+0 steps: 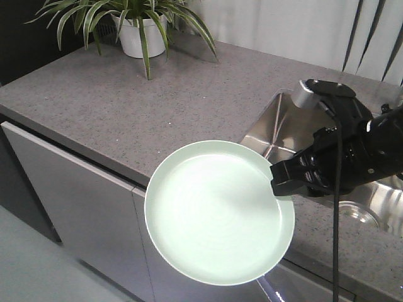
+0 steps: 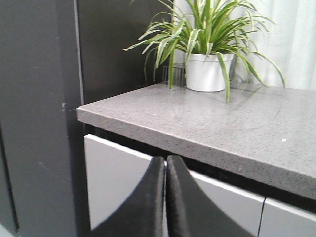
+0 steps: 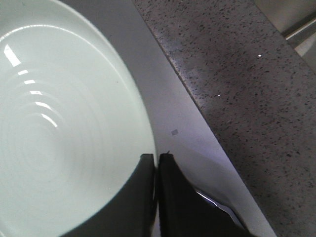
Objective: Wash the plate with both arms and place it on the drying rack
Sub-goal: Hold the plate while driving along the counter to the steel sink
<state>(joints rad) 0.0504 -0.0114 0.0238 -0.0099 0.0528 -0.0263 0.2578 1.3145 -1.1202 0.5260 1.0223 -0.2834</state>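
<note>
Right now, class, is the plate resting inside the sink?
No, the right claw holds the plate by its rim in the air, outside the sink.

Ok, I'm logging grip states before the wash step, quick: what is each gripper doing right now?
Left gripper: closed, holding nothing.
Right gripper: closed on the rim of the plate.

Potted plant [image 1: 140, 34] on grey counter [image 1: 113, 107]; steel sink [image 1: 277, 123]; prob. curtain [image 1: 283, 25] behind.

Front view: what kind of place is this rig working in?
Most likely a kitchen, home or mock-up: a speckled grey countertop, a steel sink set into it, and flat cabinet fronts beneath. The right gripper holds a plate.
</note>
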